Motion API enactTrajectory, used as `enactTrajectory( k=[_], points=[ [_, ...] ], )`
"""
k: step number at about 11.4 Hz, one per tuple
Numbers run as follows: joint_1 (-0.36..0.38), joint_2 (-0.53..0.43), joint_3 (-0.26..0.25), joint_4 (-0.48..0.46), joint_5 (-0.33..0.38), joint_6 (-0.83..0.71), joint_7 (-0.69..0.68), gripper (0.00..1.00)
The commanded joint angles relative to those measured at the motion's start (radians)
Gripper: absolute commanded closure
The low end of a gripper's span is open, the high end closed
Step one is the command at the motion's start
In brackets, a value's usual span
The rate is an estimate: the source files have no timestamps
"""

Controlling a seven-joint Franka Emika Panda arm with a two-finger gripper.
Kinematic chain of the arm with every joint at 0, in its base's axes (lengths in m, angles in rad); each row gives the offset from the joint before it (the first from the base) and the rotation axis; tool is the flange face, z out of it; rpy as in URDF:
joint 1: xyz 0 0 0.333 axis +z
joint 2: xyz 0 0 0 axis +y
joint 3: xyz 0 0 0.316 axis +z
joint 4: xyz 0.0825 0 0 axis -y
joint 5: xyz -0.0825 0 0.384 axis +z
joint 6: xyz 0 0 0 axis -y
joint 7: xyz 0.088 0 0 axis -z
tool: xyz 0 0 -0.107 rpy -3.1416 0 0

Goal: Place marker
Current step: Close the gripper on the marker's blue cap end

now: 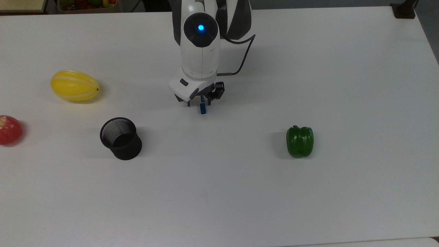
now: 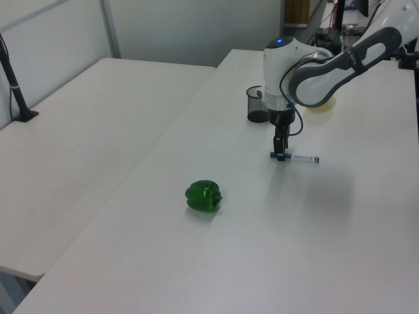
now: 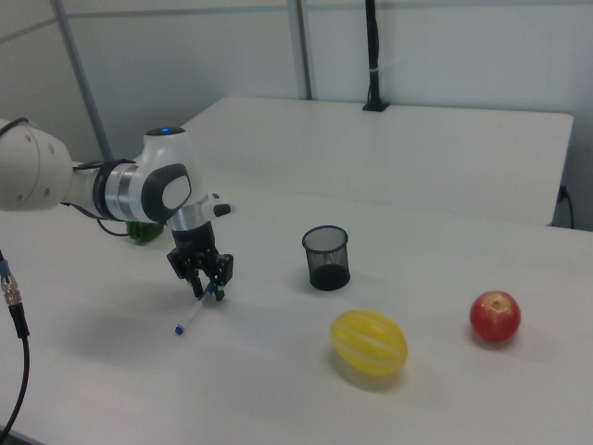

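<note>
Top view, pincer [image 1: 201,102] released, fingers straddling marker [image 1: 203,108] lying flat on table [image 1: 240,192].

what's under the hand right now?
The marker lies flat on the white table beneath the open hand, which straddles it near the blue cap. In the top view, the hand covers most of the white barrel.

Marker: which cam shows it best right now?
Left view. The marker lies there nearly full length on the table, with the gripper down at its capped end. The top view shows just the blue cap below the gripper. The right view shows it thin and faint.
</note>
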Motion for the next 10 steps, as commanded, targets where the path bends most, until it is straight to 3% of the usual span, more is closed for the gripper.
enactTrajectory(
  k=[1, 4, 7, 10],
  points=[
    [0.011, -0.009, -0.007, -0.013, -0.019, 0.022, 0.020, 0.72],
    [0.013, -0.010, -0.007, -0.013, -0.018, 0.021, 0.022, 0.87],
    [0.013, -0.029, -0.007, -0.012, -0.018, -0.002, 0.023, 0.89],
    [0.013, -0.111, -0.006, 0.031, -0.007, -0.154, 0.038, 0.89]
  ],
)
